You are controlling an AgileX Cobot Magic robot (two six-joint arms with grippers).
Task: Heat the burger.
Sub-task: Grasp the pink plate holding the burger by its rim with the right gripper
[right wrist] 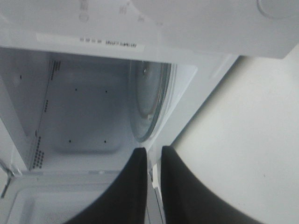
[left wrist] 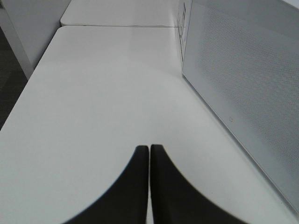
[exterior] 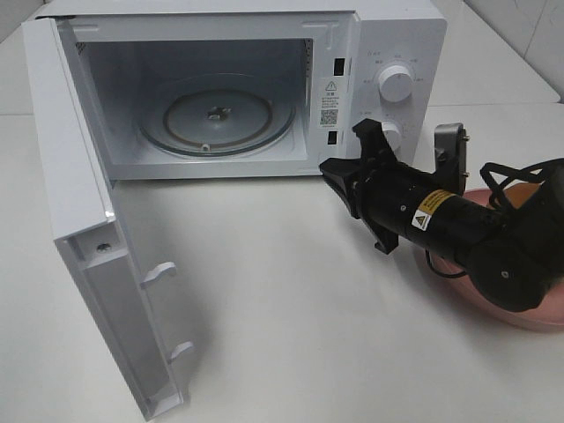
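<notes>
The burger is almost wholly hidden behind my right arm; only a sliver of golden-brown bun [exterior: 530, 189] shows above the pink plate [exterior: 534, 319] at the right edge. My right gripper [exterior: 336, 169] hovers at the lower right corner of the microwave's open cavity, turned on its side. Its fingers stand a narrow gap apart with nothing between them [right wrist: 154, 151]. My left gripper [left wrist: 149, 148] is shut and empty over bare table, beside the outer face of the microwave door [left wrist: 243, 93]; the exterior view does not show it.
The white microwave [exterior: 401, 35] stands at the back with its door [exterior: 88, 264] swung wide to the left. A glass turntable [exterior: 216, 119] lies in the empty cavity. Two knobs [exterior: 394, 83] sit on the right panel. The white table [exterior: 282, 291] spreads in front.
</notes>
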